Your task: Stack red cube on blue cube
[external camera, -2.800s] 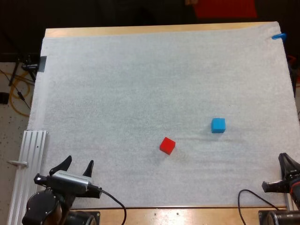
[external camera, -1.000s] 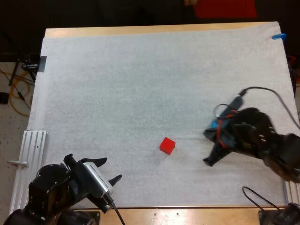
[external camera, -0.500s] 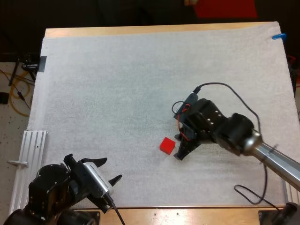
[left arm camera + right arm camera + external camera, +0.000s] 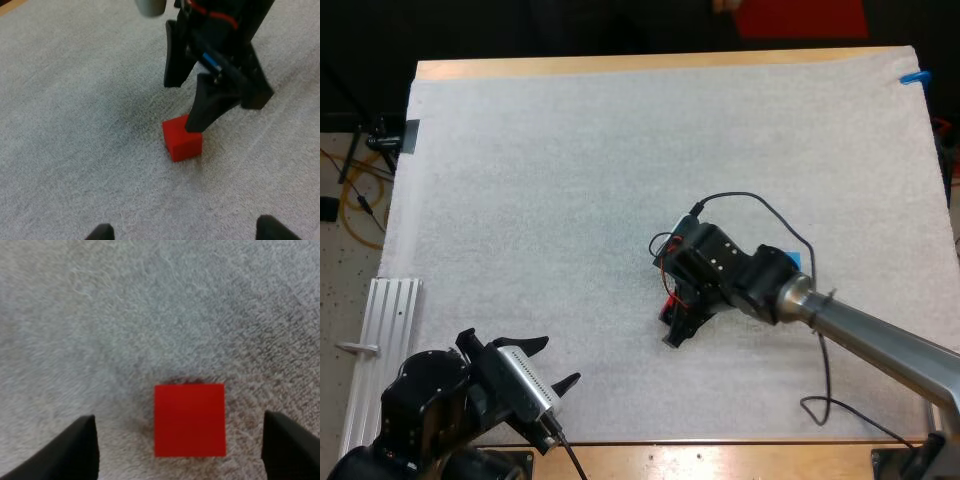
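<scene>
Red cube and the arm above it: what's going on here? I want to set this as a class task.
The right gripper hangs over the red cube with its fingers open, one on each side, not yet closed on it. The cube rests on the white mat. The blue cube sits apart, partly hidden behind the right arm. The left gripper is open at the mat's near edge, holding nothing.

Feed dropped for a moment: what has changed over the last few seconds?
Right arm swung in from the right edge, passed over the blue cube and went left to the red cube; its jaws now stand open on either side of it, nothing gripped. Left arm turned slightly early on, jaws open. Both cubes stayed put.
</scene>
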